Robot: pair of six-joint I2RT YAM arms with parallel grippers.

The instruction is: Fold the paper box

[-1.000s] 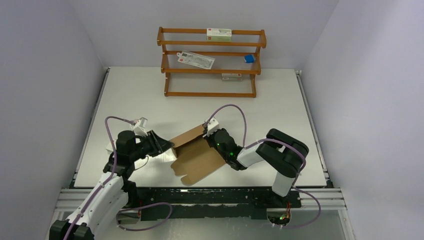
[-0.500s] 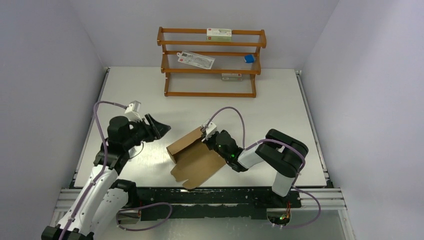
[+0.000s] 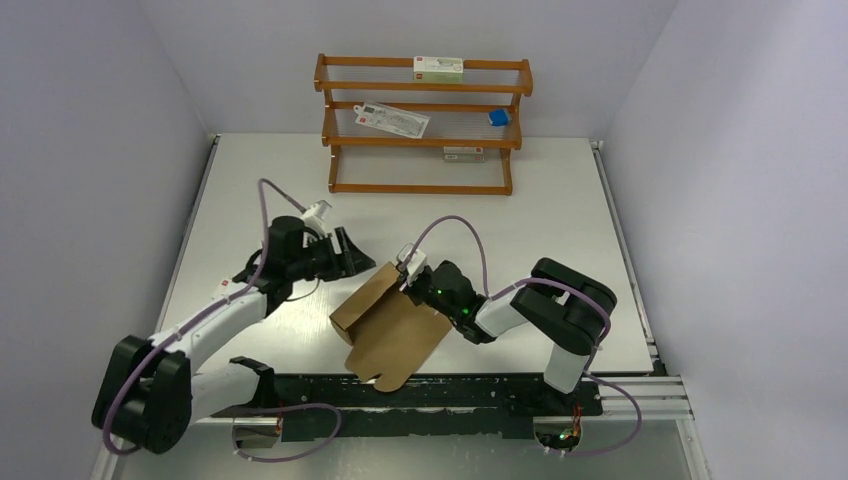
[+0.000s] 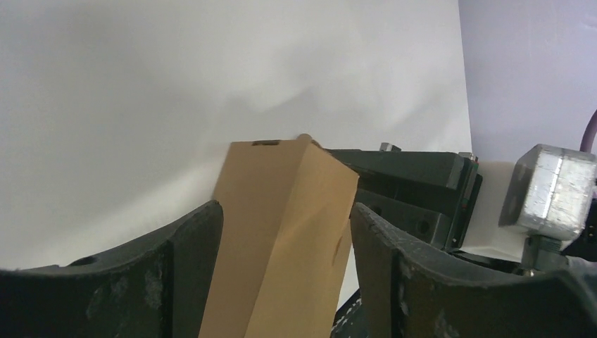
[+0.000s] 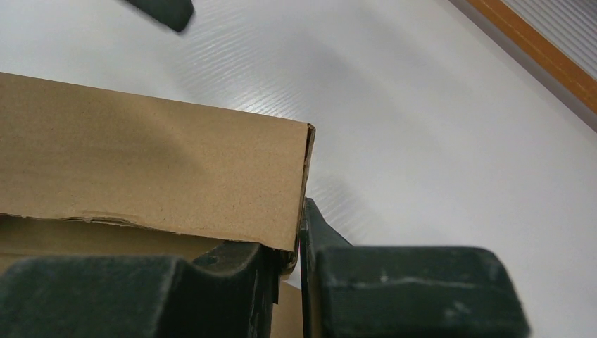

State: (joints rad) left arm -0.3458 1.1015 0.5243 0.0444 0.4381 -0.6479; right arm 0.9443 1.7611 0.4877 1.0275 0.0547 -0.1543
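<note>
The paper box is brown cardboard, partly folded, lying near the table's front middle with one long wall raised on its far-left side. My left gripper is open and in the air, just short of that wall; in the left wrist view the box appears between the gripper's spread fingers. My right gripper is shut on the wall's right end. In the right wrist view the gripper pinches the cardboard edge.
A wooden rack stands at the back of the white table, holding white cartons, a flat packet and a small blue block. The left gripper's dark fingertip shows at the top of the right wrist view.
My left arm swung from the box's left side round toward its far-left wall and its jaws opened wider. The box shifted and turned slightly toward the front left with the right gripper still on it.
</note>
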